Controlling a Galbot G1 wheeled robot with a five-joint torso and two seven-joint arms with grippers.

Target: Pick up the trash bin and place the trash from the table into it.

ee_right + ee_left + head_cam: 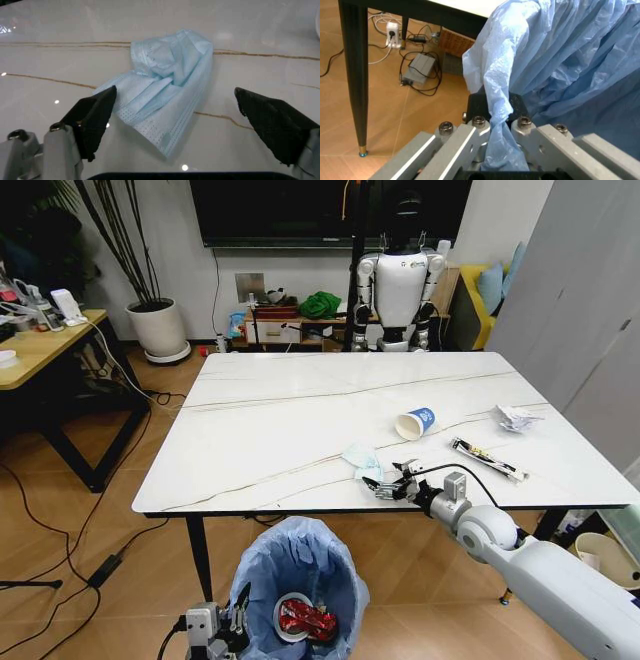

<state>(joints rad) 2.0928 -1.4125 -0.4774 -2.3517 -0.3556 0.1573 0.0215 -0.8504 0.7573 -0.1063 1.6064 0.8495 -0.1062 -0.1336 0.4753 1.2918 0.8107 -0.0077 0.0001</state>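
Two pieces of litter are lying inside the trash bin (300, 580) at the bottom centre of the head view: a crushed red can (307, 618) resting on a white disc (290, 612), both down in the crinkled light-blue bag. The left tool (238, 620) is sitting at the bin's left rim, low in the frame. Above the bin, the worktop (280, 430) is filling the middle of the picture, carrying a blue-and-white paper cup (415, 422) on its side right of centre, crumpled white paper (516, 417) further right, and a long dark wrapper (487, 459) just below that. The pale blue mask (363, 461) is lying near the worktop's front edge, and the right tool (392, 483) is hovering just below and to the right of it, its arm reaching in from the lower right corner.

In the left wrist view, the left tool (496, 123) is pinching a gathered fold of the light-blue bag (560, 63) at the bottom centre, its fingers pressed together on the plastic. The bag is billowing across the right half of the frame, and a black leg of the worktop (355, 75) is standing at the left.

In the right wrist view, the right tool (192, 120) is spread wide, one dark fingertip (95, 112) at lower left and the other at lower right. The mask (165, 90) is lying flat on the marble between them and a little beyond, its near corner close to the left fingertip; whether they touch is unclear.
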